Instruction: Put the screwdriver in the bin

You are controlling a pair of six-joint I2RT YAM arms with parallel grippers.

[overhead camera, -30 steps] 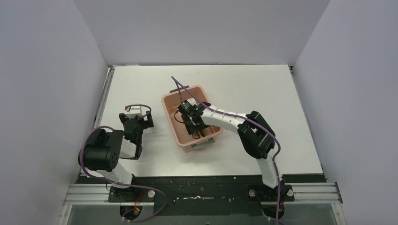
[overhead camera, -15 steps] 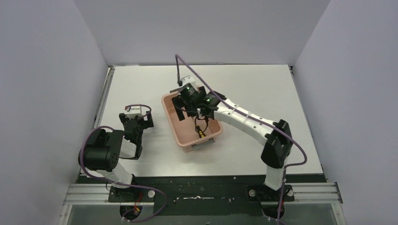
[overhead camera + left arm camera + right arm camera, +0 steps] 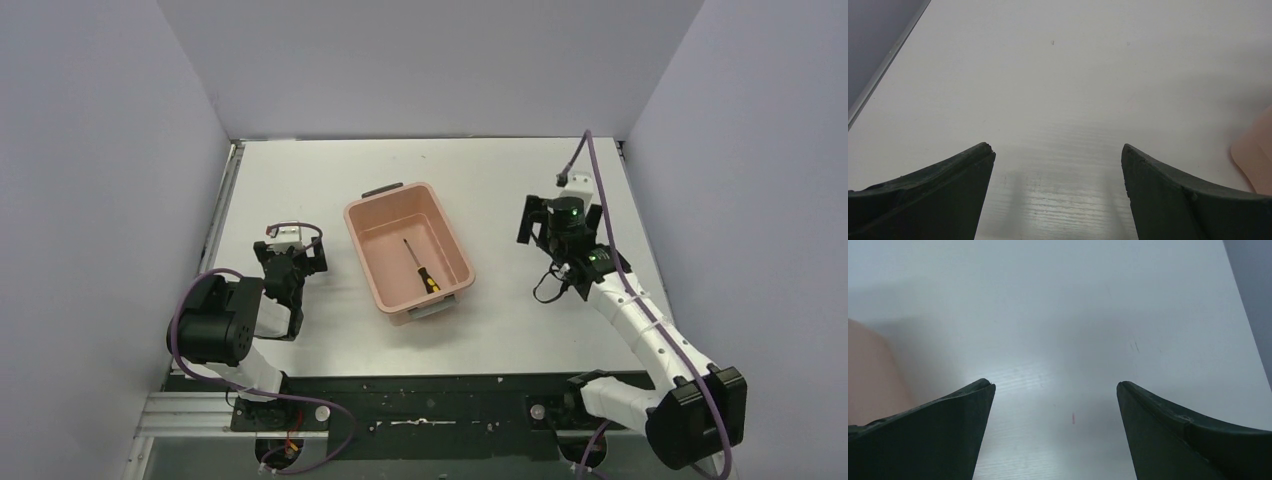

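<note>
The screwdriver (image 3: 419, 265) lies flat on the floor of the bin (image 3: 385, 250), roughly in the middle and a little toward the near right. Its thin dark shaft points to the far end and its black-and-yellow handle to the near end, close to the near wall. The bin sits on the white table (image 3: 500, 180), turned slightly so that its long sides run from far left to near right. One grey handle (image 3: 383, 189) shows at the far short end and another (image 3: 432, 311) at the near one. Nothing else is in the tub that I can see.

The right gripper (image 3: 560, 212) is well to the right of the bin, over bare table, clear of the tub. In its wrist view the right gripper (image 3: 1054, 385) has its jaws spread wide with nothing between them, only white table below. A pink edge of the bin (image 3: 868, 380) shows at the left of that view.

The left gripper (image 3: 292, 250) is folded back near its own base, just to the left of the bin and not touching it. Seen from its wrist, the left gripper (image 3: 1055, 150) also has its jaws wide apart and empty, low over the table. A corner of the bin (image 3: 1258, 160) shows at the right edge.
</note>
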